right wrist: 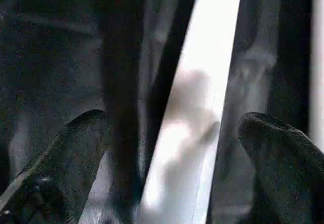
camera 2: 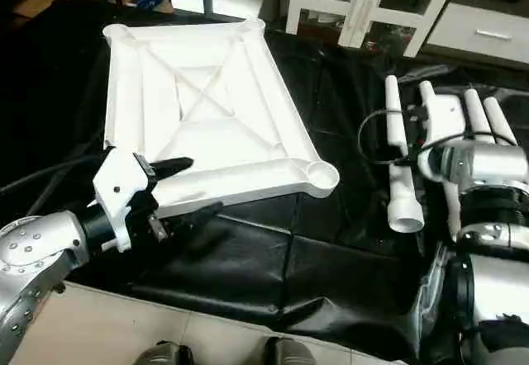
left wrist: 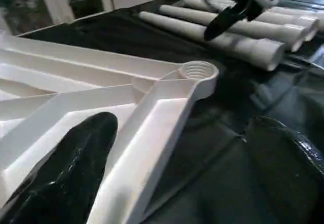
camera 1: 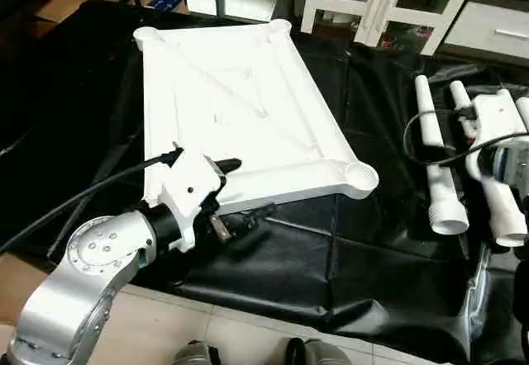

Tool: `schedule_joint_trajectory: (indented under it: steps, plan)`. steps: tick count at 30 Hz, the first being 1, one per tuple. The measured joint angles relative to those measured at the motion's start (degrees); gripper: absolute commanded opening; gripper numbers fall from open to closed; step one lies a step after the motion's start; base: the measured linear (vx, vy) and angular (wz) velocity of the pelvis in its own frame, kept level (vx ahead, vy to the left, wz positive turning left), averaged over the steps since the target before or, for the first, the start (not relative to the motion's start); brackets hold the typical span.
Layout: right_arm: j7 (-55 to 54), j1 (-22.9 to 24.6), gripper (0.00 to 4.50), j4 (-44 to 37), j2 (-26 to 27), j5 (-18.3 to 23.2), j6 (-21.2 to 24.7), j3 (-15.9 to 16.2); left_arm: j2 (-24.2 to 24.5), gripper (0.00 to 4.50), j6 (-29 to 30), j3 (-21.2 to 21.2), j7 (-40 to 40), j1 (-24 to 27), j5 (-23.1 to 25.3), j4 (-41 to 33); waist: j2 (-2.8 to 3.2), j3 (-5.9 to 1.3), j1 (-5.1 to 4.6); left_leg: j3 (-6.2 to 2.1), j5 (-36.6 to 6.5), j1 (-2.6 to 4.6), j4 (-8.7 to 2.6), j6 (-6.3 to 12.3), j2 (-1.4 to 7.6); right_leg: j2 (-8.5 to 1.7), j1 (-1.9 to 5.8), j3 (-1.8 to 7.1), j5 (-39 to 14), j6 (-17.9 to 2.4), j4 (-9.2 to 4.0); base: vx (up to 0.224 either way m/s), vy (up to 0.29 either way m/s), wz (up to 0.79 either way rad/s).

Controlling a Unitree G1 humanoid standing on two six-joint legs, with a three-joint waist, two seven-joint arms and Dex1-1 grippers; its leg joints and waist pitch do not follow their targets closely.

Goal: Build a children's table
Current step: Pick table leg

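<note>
Black cloth covers the table [camera 1: 331, 249], with white cabinets [camera 1: 388, 2] behind it. On the cloth the tabletop [camera 1: 240, 101] lies underside up, its X ribs and round corner sockets showing. The left end effector [camera 1: 235, 196] straddles the tabletop's near edge with fingers spread: one finger [left wrist: 71, 168] over the ribbed panel, the other past the rim above the cloth. The left wrist view shows threads inside the near corner socket [left wrist: 196, 72], which the head views leave unclear. To the right the tube legs [camera 2: 402, 175] lie side by side. The right end effector [right wrist: 174, 148] hangs released, fingers either side of one white leg [right wrist: 202, 107], as its wrist view shows.
</note>
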Motion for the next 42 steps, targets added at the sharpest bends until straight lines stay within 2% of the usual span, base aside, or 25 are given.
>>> schedule_joint_trajectory:
  steps: [1,2,5,11,29,42]
  plan:
    - [-0.13,0.0,4.48,0.77,0.0,0.02,0.26,-0.02,-0.01,4.5,0.22,-0.32,-0.11,-0.43,-0.03,-0.01,0.0,0.0,0.09,0.03,0.01,0.0,0.0,0.01,0.0,-0.01,0.0,0.02,0.01,-0.01,0.01,0.0,0.0,0.0]
    - [-0.26,-0.01,4.21,1.59,0.01,0.06,0.37,-0.02,-0.05,4.5,0.44,-0.52,-0.2,-0.85,-0.05,-0.02,0.0,0.0,0.12,0.05,0.01,0.0,0.01,0.01,0.0,-0.01,0.0,0.03,0.01,-0.01,0.03,0.0,0.0,0.0]
    - [-0.63,0.07,4.11,4.17,0.01,0.31,0.64,-0.56,-0.6,4.5,1.28,-1.04,-0.18,-1.42,-0.04,-0.01,-0.02,0.01,0.03,0.12,0.02,0.0,0.03,0.02,0.0,-0.02,-0.06,0.1,0.01,-0.01,0.13,0.0,0.0,0.0]
    - [-0.97,0.13,3.53,6.17,-0.12,1.6,1.15,-1.83,-0.76,4.5,2.02,-1.29,0.37,-2.37,-0.14,-0.02,-0.04,0.03,-0.08,0.16,0.15,-0.02,0.04,-0.05,0.02,-0.02,-0.31,0.15,0.01,-0.01,0.44,0.0,0.0,0.0]
    - [0.98,-0.51,2.0,9.12,-1.66,3.63,2.15,-2.5,-0.68,4.5,3.25,-1.37,1.44,-2.5,-1.21,-0.02,-0.17,0.1,-0.04,0.17,0.25,-0.19,0.04,-0.14,0.04,-0.01,-0.6,0.14,0.02,-0.03,0.56,0.0,0.0,0.0]
    - [0.94,-0.29,1.86,9.72,-2.25,4.84,2.5,-3.99,-1.53,4.5,3.22,-0.43,2.99,-2.5,-1.56,0.16,-0.18,0.1,-0.03,0.17,0.25,-0.2,0.04,-0.14,0.04,-0.01,-0.6,0.13,0.01,-0.03,0.56,0.0,0.0,0.0]
